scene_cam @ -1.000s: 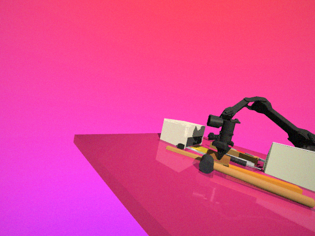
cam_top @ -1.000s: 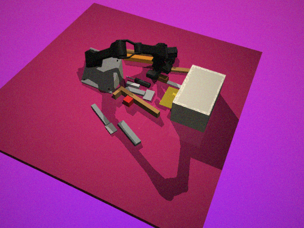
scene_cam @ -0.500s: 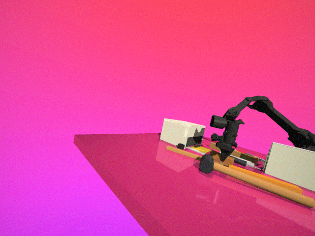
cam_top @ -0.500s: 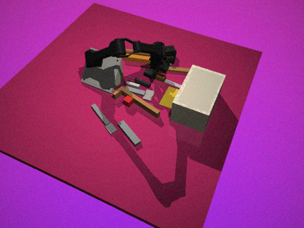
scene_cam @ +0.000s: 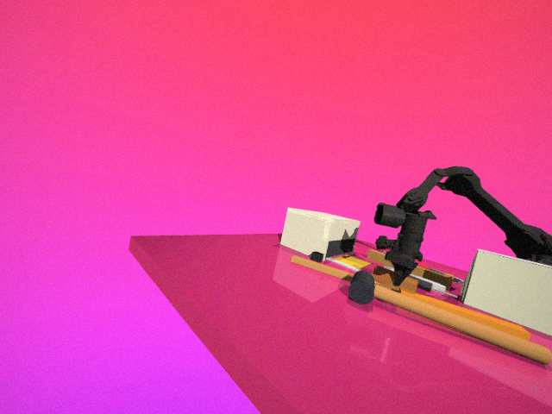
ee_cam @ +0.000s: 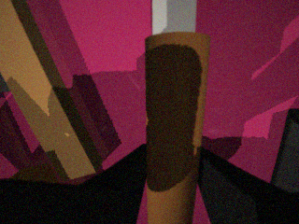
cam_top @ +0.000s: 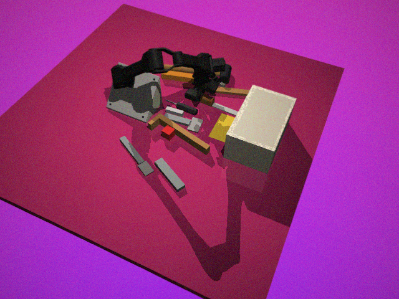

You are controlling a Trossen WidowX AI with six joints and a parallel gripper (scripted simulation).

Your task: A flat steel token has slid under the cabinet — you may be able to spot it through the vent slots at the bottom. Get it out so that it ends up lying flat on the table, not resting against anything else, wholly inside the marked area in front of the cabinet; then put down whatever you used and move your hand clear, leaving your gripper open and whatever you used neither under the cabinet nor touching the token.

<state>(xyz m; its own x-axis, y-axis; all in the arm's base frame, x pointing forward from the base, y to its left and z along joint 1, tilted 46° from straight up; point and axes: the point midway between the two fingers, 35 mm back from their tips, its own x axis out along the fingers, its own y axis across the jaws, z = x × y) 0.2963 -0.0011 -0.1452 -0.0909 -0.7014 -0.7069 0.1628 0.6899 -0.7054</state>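
Note:
My gripper (cam_top: 202, 92) (scene_cam: 398, 282) (ee_cam: 170, 150) is shut on the round wooden handle (cam_top: 207, 100) (scene_cam: 409, 285) (ee_cam: 173, 112) of a tool, low over the table. The tool's flat grey blade (cam_top: 224, 109) (scene_cam: 347, 264) (ee_cam: 179, 16) points toward the pale box-shaped cabinet (cam_top: 262, 117) (scene_cam: 305, 231). Its far end is hidden behind the cabinet in the top view, and I cannot tell whether it is underneath. The yellow marked area (cam_top: 221, 127) (scene_cam: 354, 261) lies in front of the cabinet, beside the blade. The steel token and vent slots are not discernible.
A wooden stick (cam_top: 233, 91) (scene_cam: 318, 267) (ee_cam: 28, 79) lies beside the held tool. A dark-headed mallet (scene_cam: 360, 287) and orange bar (cam_top: 177, 75) lie behind. A screwdriver (cam_top: 186, 108), red cube (cam_top: 168, 131), L-shaped wooden piece (cam_top: 190, 136) and grey bar (cam_top: 169, 174) lie elsewhere.

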